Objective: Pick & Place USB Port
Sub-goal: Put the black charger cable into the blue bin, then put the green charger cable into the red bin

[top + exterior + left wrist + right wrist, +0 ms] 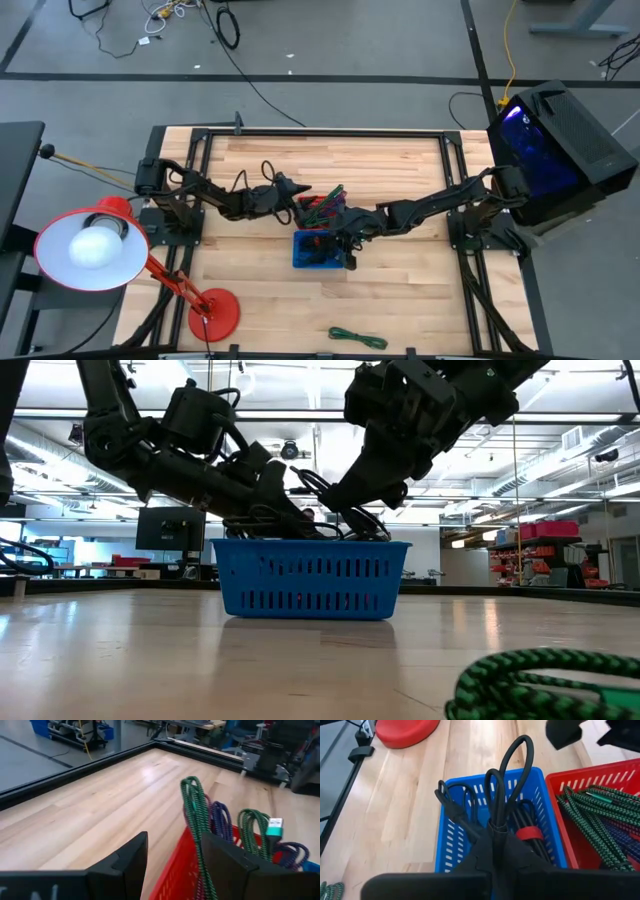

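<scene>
Right now the right gripper [496, 837] pinches a black cable [507, 780] above the blue basket [451, 845]. Left gripper [172, 855] hangs spread open over the red basket [175, 867].

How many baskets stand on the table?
2: a blue basket below the right claw, and a red basket directly beside it, in front of the left claw.

Blue basket [451, 845] – black cables [506, 795]; red basket [580, 780] – green-black braided cables [590, 815]; red lamp [130, 250].
</scene>
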{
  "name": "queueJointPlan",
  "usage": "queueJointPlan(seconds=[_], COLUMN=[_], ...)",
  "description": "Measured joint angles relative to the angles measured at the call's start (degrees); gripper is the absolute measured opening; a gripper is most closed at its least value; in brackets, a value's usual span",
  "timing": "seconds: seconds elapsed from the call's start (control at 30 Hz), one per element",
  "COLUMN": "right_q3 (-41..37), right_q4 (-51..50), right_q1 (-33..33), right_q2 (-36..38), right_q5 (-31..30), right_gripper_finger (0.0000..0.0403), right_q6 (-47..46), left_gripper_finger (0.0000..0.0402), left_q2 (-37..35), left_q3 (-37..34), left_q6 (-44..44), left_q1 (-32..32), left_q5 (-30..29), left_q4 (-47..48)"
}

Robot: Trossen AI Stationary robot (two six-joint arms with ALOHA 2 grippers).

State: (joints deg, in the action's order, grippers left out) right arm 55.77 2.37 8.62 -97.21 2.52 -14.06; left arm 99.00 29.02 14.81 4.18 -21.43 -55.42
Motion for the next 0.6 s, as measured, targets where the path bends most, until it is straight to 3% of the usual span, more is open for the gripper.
queueJointPlan(seconds=[0.6], right_q3=[0.0], right_q4=[2.0], right_q1=[0.0], right_q2=[0.0], right_q5=[1.5], right_gripper_finger=[0.0129], right_q6=[1.1], left_gripper_finger=[0.019], left_q2=[0.0], left_q3=[0.0], left_q6=[0.6], left_q1=[0.9], left_q5=[0.0], left_q4=[0.0])
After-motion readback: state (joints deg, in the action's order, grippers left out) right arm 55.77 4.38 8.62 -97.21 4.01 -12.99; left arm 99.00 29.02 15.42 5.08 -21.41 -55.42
